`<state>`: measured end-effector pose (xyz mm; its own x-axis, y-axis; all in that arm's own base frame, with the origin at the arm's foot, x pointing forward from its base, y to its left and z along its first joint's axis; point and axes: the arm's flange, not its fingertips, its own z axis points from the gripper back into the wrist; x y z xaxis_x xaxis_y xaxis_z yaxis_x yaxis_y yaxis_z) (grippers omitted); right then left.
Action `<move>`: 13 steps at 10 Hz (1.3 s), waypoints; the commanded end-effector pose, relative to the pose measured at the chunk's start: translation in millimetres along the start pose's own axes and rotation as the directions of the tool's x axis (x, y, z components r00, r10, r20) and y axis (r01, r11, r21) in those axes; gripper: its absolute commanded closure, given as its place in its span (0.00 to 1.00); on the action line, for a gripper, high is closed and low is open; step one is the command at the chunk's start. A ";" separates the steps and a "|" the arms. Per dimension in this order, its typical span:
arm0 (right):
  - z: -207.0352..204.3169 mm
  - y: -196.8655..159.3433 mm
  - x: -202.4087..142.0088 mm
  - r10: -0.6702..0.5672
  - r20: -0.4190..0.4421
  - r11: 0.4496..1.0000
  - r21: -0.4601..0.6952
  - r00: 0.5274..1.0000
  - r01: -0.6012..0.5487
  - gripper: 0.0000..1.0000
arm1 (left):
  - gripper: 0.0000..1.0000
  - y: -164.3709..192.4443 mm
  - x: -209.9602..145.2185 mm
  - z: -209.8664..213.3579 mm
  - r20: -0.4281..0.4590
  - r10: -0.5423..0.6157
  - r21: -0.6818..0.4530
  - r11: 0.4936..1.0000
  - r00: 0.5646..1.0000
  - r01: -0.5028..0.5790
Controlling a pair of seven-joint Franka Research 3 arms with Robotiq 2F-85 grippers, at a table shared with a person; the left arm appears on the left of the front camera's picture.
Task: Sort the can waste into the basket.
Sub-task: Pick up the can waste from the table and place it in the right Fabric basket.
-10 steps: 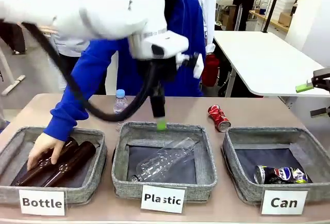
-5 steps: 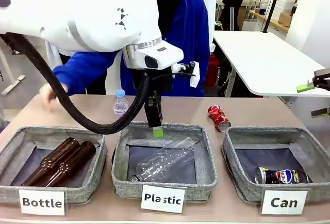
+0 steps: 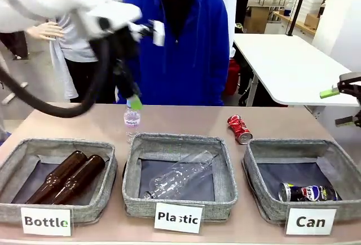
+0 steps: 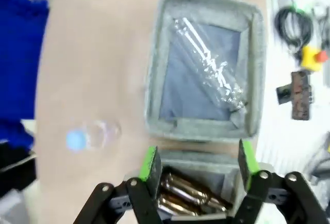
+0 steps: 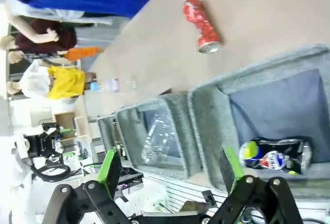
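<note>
Note the left gripper (image 3: 134, 100) has moved up and left from high above the Plastic basket (image 3: 180, 139). It now hangs high above the Bottle basket, near the gap to the Plastic basket; motion blur, not touching the small water bottle (image 3: 131, 116). The person (image 3: 180, 42) has pulled out of the Bottle basket (image 3: 56, 146) and stands upright behind the Plastic basket.

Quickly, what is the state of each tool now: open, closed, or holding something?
Left tool: open, holding nothing.
Right tool: open, holding nothing.

Tan table (image 3: 192, 119), 3 grey baskets (image 3: 179, 141) in a row, red can (image 3: 239, 128) lying flat, small bottle (image 3: 131, 118) upright.
</note>
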<state>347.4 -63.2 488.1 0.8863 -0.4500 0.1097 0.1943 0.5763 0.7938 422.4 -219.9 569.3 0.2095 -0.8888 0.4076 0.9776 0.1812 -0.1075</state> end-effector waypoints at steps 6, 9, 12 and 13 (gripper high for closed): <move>-109.9 74.3 6.7 -0.077 -0.466 0.913 0.322 0.882 0.250 0.00 | 0.23 9.6 -337.0 36.9 0.789 0.540 -0.442 0.831 0.295 -0.339; -92.3 38.8 27.5 -0.062 -0.412 0.901 0.369 0.909 0.229 0.00 | 0.23 1.6 -374.6 -12.4 0.870 0.491 -0.485 0.831 -0.049 -0.273; -111.0 59.5 9.1 -0.074 -0.461 0.906 0.339 0.884 0.253 0.00 | 0.23 -4.0 -392.0 24.1 0.721 0.603 -0.453 0.783 0.342 -0.425; -111.0 59.5 9.1 -0.074 -0.461 0.906 0.339 0.884 0.253 0.00 | 0.23 -4.0 -392.0 24.1 0.721 0.603 -0.453 0.783 0.342 -0.425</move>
<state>415.2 42.8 466.6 0.9666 -0.1085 -0.2322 0.2493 0.1870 0.9502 341.6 134.8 426.9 0.6667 0.1265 0.7345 0.6684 0.3344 -0.6644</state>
